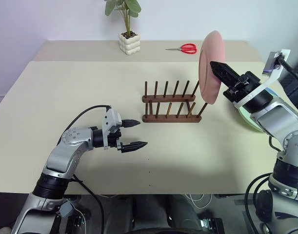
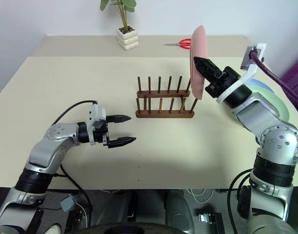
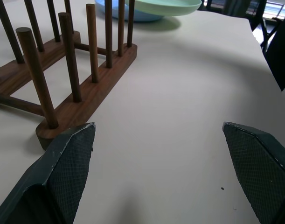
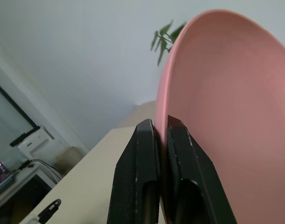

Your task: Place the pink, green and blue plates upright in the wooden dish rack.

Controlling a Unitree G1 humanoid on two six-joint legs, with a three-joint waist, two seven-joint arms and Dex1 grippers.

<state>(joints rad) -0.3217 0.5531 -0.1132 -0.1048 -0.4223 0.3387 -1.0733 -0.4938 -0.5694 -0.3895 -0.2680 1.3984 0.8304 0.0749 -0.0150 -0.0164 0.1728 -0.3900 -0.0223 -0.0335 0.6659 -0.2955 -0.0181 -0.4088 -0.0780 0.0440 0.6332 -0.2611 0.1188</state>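
We saw the right gripper (image 1: 213,66) clamped on the rim of the pink plate (image 1: 209,63), holding it on edge in the air above the right end of the rack (image 1: 169,103). The rack stood on the table (image 1: 66,97), none of its pegs holding a plate. The green plate (image 3: 168,6) lay on the blue plate (image 3: 115,13) on the table to the right of the rack, behind the right arm. The left gripper (image 1: 134,134) hovered low over the table, near the rack's left front, its fingers (image 3: 70,158) spread wide with nothing between them. A potted plant (image 1: 128,29) and red scissors (image 1: 184,48) sat at the table's far side.
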